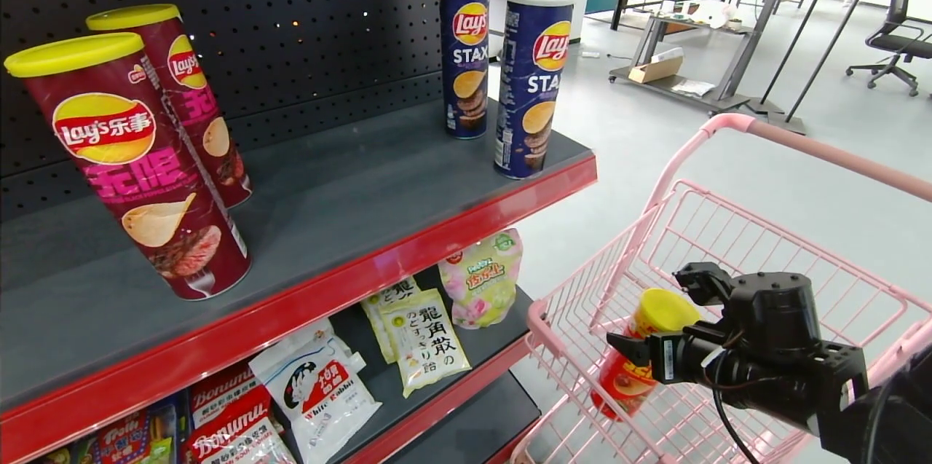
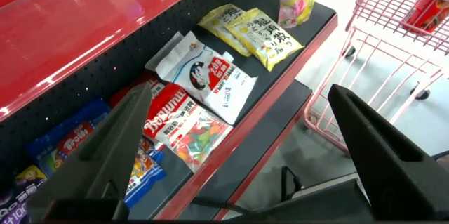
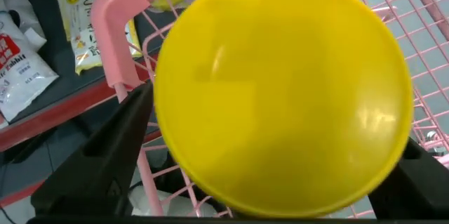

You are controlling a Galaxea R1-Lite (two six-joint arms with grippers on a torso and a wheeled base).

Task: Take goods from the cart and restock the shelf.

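The right claw (image 1: 650,308) hangs inside the pink cart (image 1: 730,122), its fingers (image 1: 628,344) spread apart on either side of a red chip can (image 1: 622,380) with a yellow lid. The can stands tilted in the cart's near corner, next to the shelf; from the right wrist view its lid (image 3: 280,90) sits squarely between the dark fingers. On the upper shelf (image 1: 364,187) two maroon cans (image 1: 153,180) stand at the left and two blue cans (image 1: 528,85) at the right end, all upright. The left claw (image 2: 240,89), jaws wide apart and holding nothing, is held back in front of the lower shelf (image 2: 280,115), where snack bags (image 2: 203,76) lie flat.
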